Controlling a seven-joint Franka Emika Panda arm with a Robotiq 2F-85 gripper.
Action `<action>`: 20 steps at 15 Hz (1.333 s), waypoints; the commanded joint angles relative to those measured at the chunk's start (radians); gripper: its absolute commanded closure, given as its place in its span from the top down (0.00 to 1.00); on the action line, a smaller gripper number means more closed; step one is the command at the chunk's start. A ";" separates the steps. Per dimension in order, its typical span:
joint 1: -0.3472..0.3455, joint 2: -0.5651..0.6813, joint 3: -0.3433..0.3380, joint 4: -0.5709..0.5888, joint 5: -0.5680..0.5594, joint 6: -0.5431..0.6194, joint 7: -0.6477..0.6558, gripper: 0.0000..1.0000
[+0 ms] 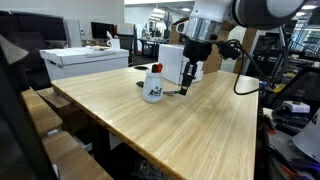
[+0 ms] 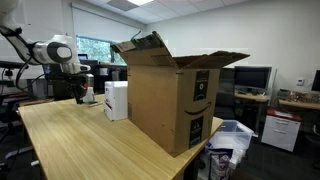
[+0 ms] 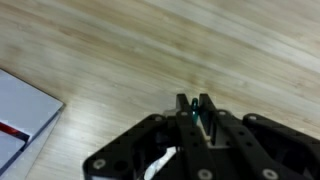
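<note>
Pale wooden office table (image 1: pixel 190 125), white bottle (image 1: pixel 153 88)

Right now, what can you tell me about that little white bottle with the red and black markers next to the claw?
The white bottle is small and squat, looks plastic, with red and black markers sticking out of the open top and dark print low on its front. It stands upright on the pale wooden table, in front of a white box. The claw hangs beside it without touching.

Pale wood-grain desk (image 1: pixel 200 130); white bottle (image 1: pixel 153 88) with red and black markers and dark print; black hand (image 3: pixel 194 101) with a dark, teal-tipped marker (image 1: pixel 184 88); brown cardboard box (image 2: pixel 170 100).
</note>
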 commanded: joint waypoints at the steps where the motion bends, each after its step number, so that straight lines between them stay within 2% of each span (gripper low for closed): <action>1: 0.001 -0.032 0.005 -0.006 -0.014 -0.023 -0.023 0.06; 8: 0.004 -0.051 0.010 -0.005 0.001 -0.006 -0.035 0.06; 15: 0.010 -0.084 0.009 -0.006 0.043 0.080 -0.053 0.06; 20: 0.009 -0.099 0.008 -0.001 0.041 0.091 -0.062 0.06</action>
